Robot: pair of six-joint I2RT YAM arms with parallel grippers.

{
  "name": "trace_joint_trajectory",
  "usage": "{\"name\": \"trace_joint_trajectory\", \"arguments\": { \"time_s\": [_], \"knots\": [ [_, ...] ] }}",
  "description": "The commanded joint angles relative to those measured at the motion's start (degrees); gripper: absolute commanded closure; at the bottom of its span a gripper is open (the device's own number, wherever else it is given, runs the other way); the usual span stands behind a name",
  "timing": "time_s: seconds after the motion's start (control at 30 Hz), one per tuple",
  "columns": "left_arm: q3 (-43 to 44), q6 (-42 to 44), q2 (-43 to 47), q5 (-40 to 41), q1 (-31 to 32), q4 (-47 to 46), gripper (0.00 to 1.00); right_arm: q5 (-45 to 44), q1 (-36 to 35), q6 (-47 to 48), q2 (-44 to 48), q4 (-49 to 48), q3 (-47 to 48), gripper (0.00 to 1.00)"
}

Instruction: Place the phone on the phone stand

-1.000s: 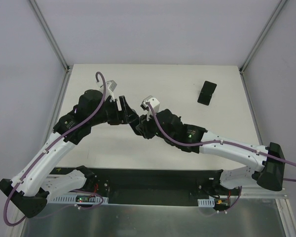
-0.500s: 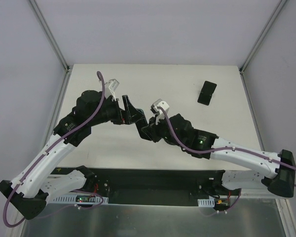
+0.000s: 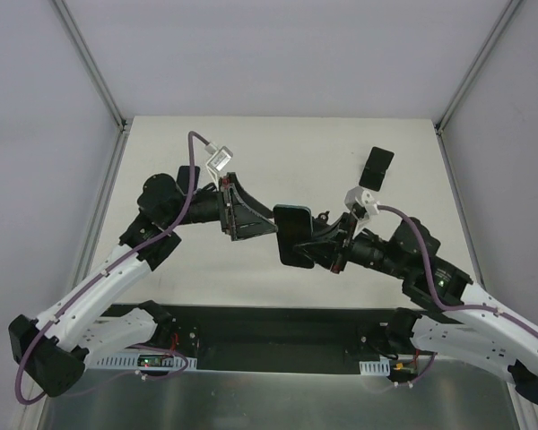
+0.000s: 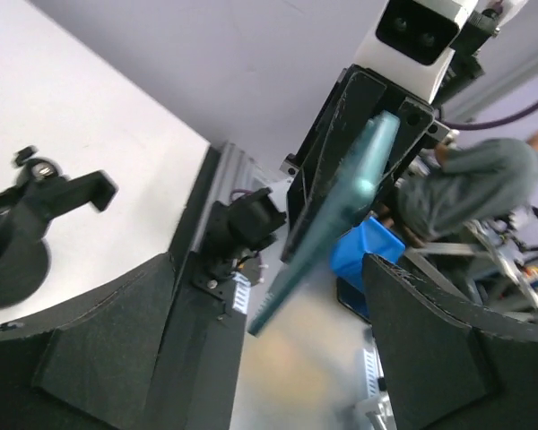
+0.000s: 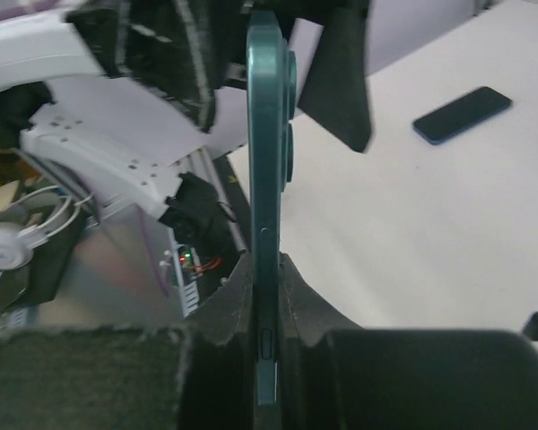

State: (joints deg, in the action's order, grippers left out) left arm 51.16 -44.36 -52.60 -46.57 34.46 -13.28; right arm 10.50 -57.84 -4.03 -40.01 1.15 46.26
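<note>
Grey panels wall in a white table. The two wrists were bunched together at mid-frame a moment ago and have since drawn apart. Left of centre, the left gripper now stands wide. In its wrist view its fingers sit clear on both sides of the phone, touching nothing. The phone hangs above the table at the centre of the frame, its broad side turned up to the top camera. Just right of it, the right gripper is clamped on the phone's edge. The stand sits untouched in the upper right, well apart. The hand-off is still under way, and carrying the phone to the stand remains.
</note>
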Motion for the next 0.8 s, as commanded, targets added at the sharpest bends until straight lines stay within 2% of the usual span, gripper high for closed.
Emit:
{"name": "trace_joint_trajectory", "arguments": {
  "time_s": [0.0, 0.17, 0.27, 0.3, 0.37, 0.43, 0.57, 0.6, 0.63, 0.67, 0.7, 0.73, 0.77],
  "knots": [
    [-0.8, -11.3, -3.7, -10.7, 1.4, -25.6, 0.22, 12.5, 0.2, -2.6, 1.9, -6.7, 1.8, 0.99],
    [3.1, -8.6, -6.1, -11.0, 7.0, -27.0, 0.37, 11.1, 0.3, -3.0, 2.3, -8.4, 1.0, 0.99],
    [4.3, -7.6, -7.3, -10.9, 8.5, -27.0, 0.55, 9.6, 0.3, -2.9, 2.1, -8.5, 0.9, 0.99],
    [4.6, -7.4, -7.4, -11.0, 8.8, -27.0, 0.64, 9.4, 0.3, -3.0, 2.1, -8.8, 0.9, 0.99],
    [4.7, -7.1, -7.8, -10.7, 8.9, -26.8, 0.74, 8.8, 0.3, -2.7, 2.0, -8.9, 0.8, 0.99],
    [4.7, -6.7, -7.6, -10.0, 9.0, -26.2, 0.78, 8.7, 0.3, -2.8, 1.7, -9.0, 0.8, 0.99],
    [5.6, -5.2, -7.9, -9.0, 9.1, -23.7, 0.79, 9.8, 0.3, -3.3, 0.5, -9.8, 0.8, 0.99],
    [6.1, -4.9, -8.0, -8.9, 9.1, -22.9, 0.82, 9.7, 0.4, -3.3, 0.3, -9.8, 0.8, 0.99],
    [6.2, -4.5, -8.1, -8.9, 9.1, -22.7, 0.94, 9.5, 0.3, -3.3, 0.3, -9.7, 0.7, 0.99],
    [6.4, -3.7, -8.1, -8.3, 9.1, -21.5, 1.0, 9.1, 0.3, -3.3, 0.2, -9.7, 0.6, 0.99],
    [7.1, -2.8, -7.8, -7.3, 9.1, -19.6, 1.0, 8.9, 0.3, -3.2, 0.2, -9.7, 0.6, 0.99],
    [7.7, 1.8, -7.3, -5.5, 9.1, -16.5, 1.0, 8.7, 0.3, -2.7, 0.2, -8.2, 0.8, 0.95],
    [8.6, 4.7, -5.9, 0.0, 9.1, -6.7, 1.0, 6.7, 0.3, -2.0, 0.3, -6.5, 1.5, 0.8]
  ]
}}
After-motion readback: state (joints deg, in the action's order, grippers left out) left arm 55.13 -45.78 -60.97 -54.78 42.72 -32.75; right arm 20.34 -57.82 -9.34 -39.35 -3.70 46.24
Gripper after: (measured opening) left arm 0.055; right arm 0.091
